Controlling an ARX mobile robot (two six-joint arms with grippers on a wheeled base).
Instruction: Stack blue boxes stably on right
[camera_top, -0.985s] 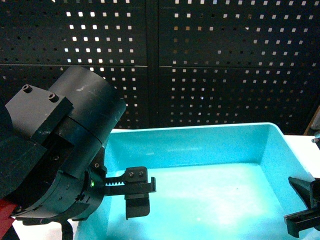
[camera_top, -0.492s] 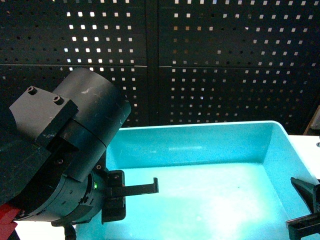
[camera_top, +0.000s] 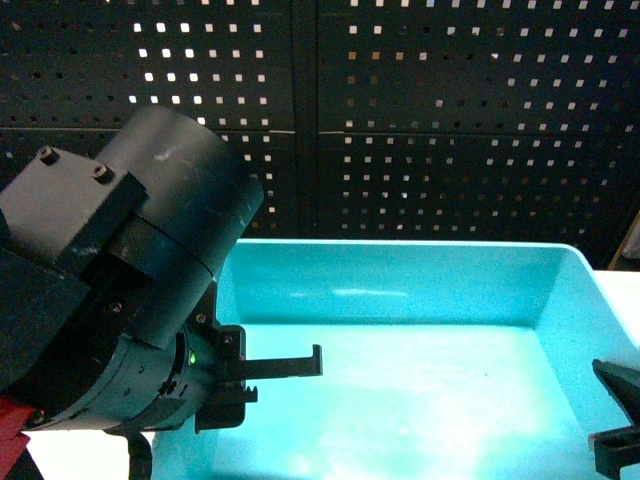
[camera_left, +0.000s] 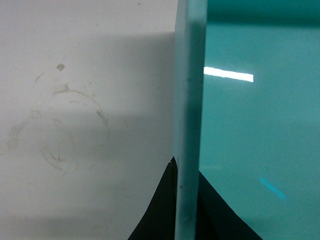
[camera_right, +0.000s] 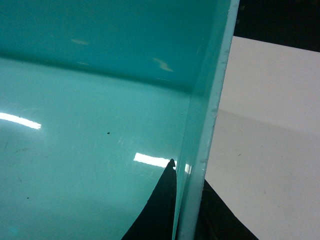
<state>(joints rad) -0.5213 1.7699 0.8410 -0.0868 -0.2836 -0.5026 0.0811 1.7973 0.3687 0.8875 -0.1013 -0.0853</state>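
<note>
Left wrist view: left gripper (camera_left: 186, 210) straddles the left wall of the turquoise tub (camera_left: 250, 130), one dark finger on each side, closed onto the wall.
Right wrist view: right gripper (camera_right: 187, 210) clamps the tub's right wall (camera_right: 210, 125) the same way, one finger inside, one outside.
Table: white table (camera_left: 85, 100) lies below and beside the tub.
Head view: tub (camera_top: 400, 290) spans centre to right, between both arms; left arm (camera_top: 120, 300) bulks at near left.
Background: black perforated panel (camera_top: 450, 120) stands behind.

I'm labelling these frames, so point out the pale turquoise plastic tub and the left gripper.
Pale turquoise plastic tub (camera_top: 400, 255): head view, far rim.
Left gripper (camera_left: 186, 200): left wrist view, between fingertips straddling the tub's wall.
</note>
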